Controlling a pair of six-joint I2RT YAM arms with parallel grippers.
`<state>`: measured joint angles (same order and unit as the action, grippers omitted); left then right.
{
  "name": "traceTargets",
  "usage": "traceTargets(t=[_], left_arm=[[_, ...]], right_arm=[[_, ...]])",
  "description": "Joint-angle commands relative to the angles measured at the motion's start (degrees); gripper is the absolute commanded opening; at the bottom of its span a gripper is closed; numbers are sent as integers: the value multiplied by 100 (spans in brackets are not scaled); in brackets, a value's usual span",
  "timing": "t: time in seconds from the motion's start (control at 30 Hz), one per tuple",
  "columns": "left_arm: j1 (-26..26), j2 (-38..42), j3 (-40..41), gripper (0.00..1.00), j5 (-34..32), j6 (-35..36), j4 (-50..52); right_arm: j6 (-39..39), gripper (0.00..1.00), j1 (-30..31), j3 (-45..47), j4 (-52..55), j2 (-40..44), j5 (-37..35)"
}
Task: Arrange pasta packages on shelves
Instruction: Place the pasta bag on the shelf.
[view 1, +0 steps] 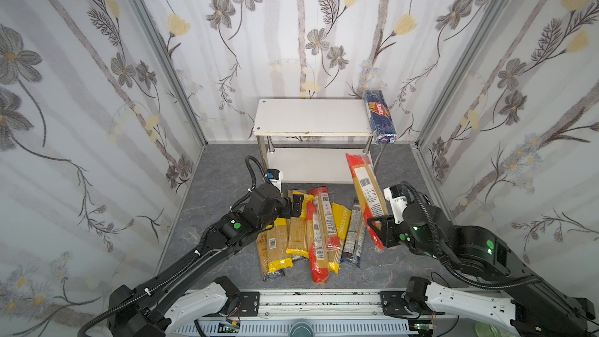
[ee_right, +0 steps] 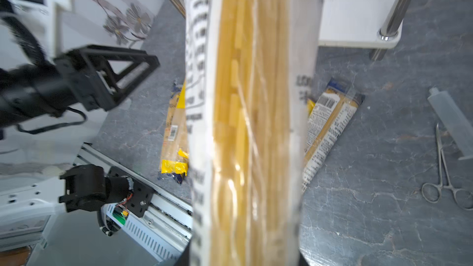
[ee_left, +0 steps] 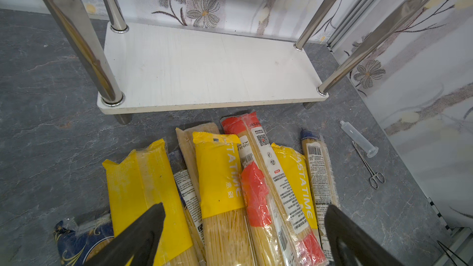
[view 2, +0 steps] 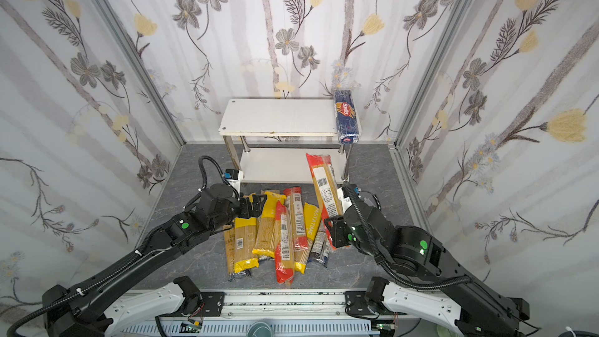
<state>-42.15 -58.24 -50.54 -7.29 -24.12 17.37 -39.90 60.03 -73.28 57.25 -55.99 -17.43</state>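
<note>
The shelves (view 1: 312,118) (view 2: 278,118) stand at the back wall, and the lower board (ee_left: 204,67) is bare. A dark-blue Barilla pack (view 1: 379,116) (view 2: 346,116) lies across the right end of the top board. My right gripper (view 1: 377,230) (view 2: 335,231) is shut on a long red-ended pasta package (view 1: 368,189) (view 2: 325,186) (ee_right: 250,124). It is lifted off the floor and slants toward the shelves' right front leg. My left gripper (view 1: 296,205) (view 2: 256,204) (ee_left: 243,226) hangs open over the far end of a pile of several pasta packages (view 1: 311,231) (view 2: 282,235) (ee_left: 222,175).
A clear syringe (ee_left: 358,138) (ee_right: 450,121) and metal forceps (ee_left: 371,167) (ee_right: 442,170) lie on the grey floor right of the pile. Floral walls close in the left, back and right. The arms' mounting rail (view 1: 317,303) runs along the front edge.
</note>
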Motion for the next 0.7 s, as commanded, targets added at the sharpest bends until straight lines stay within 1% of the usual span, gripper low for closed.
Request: traceTargets(t=[0.0, 0.17, 0.27, 0.3, 0.37, 0.5, 0.67], left_arm=[[5, -42, -175, 100, 34, 30, -117], [1, -174, -389, 100, 77, 48, -111], [4, -279, -486, 100, 123, 47, -116], [5, -314, -511, 100, 131, 61, -117], [5, -357, -550, 100, 148, 65, -119], [0, -373, -605, 100, 145, 164, -116], [9, -424, -639, 100, 58, 276, -111]], right_arm=[[545, 17, 22, -739, -293, -316, -870], [1214, 21, -32, -1900, -514, -1229, -1610], [1617, 21, -260, -2877, -568, -2005, -1954], [1746, 22, -376, -3146, -631, -2212, -1965], [1978, 22, -726, -3706, -774, -2614, -1872], [2388, 23, -1629, -4876, -930, -3437, -1267], [2654, 25, -2318, -6276, -880, -4617, -566]])
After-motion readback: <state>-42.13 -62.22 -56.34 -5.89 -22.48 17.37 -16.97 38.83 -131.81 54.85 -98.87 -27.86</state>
